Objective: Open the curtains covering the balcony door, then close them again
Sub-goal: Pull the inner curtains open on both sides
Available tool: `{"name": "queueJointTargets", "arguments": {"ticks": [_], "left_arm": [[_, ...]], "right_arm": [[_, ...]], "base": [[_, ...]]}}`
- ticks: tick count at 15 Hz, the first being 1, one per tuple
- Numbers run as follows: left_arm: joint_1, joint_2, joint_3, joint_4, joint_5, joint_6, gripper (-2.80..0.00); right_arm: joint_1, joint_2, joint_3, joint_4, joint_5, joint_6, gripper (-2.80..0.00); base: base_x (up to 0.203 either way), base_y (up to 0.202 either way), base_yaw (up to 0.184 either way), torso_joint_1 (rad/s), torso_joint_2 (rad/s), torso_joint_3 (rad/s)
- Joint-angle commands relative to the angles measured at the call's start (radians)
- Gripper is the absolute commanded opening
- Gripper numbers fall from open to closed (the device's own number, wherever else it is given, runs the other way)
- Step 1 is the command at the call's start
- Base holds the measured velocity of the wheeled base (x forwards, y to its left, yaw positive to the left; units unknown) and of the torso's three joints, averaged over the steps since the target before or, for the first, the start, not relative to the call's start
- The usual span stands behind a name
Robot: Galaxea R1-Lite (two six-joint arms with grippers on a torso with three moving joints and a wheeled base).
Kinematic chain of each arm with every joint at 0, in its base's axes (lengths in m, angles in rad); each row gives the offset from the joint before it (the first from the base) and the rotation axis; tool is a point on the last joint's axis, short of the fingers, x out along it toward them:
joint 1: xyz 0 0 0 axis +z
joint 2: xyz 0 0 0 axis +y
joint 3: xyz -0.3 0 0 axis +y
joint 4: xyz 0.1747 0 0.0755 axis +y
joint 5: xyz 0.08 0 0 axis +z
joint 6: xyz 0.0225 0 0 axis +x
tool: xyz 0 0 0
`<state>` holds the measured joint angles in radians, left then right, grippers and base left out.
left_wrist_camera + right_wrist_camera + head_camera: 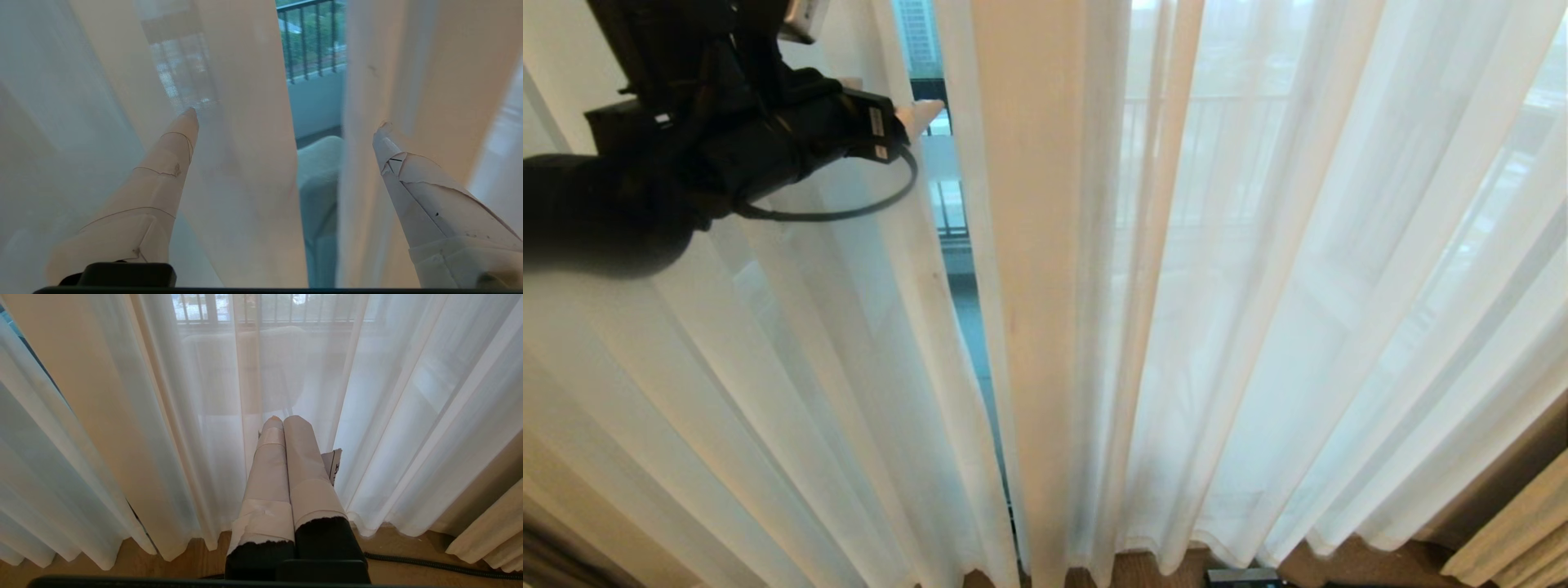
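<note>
Curtains (pixel 1258 286) of sheer white hang to the wood floor (pixel 81 575), parted by a narrow gap. Left gripper (pixel 286 126), fingers spread wide and holding nothing, straddles the two edges at that gap. Right gripper (pixel 282 420) hangs low, fingers pressed together, empty. Beyond: glass, balcony railing (pixel 310 41).

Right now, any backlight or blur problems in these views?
Head view: daylight glows through the thin sheer white curtains; the left gripper arm is a dark silhouette, blurred near the lens. Left wrist view: fabric soft, black balcony railing clearer. Right wrist view: evenly lit, right gripper sharp.
</note>
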<state>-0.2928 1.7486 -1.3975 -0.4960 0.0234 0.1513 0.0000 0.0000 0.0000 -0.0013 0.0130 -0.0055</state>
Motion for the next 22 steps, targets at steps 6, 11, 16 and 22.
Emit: {"name": "queueJointTargets", "arguments": {"ticks": [6,11,16,22], "left_arm": [[0.0,0.143,-0.159,-0.003,0.14,0.097,0.0],[0.001,0.132,-0.157,-0.003,0.231,0.155,0.0],[-0.003,0.093,-0.139,-0.003,0.308,0.182,0.0],[0.025,0.067,-0.121,-0.004,0.328,0.194,0.0]], "right_arm": [[0.0,0.0,0.0,0.0,0.001,-0.001,-2.8],[0.0,0.0,0.0,0.0,0.001,0.001,-2.8],[0.0,0.0,0.0,0.0,0.001,-0.001,-2.8],[0.0,0.0,0.0,0.0,0.001,0.001,-2.8]], "base": [[0.0,0.0,0.0,0.0,0.0,0.0],[0.0,0.0,0.0,0.0,0.0,0.0],[0.0,0.0,0.0,0.0,0.0,0.0],[0.0,0.0,0.0,0.0,0.0,0.0]]}}
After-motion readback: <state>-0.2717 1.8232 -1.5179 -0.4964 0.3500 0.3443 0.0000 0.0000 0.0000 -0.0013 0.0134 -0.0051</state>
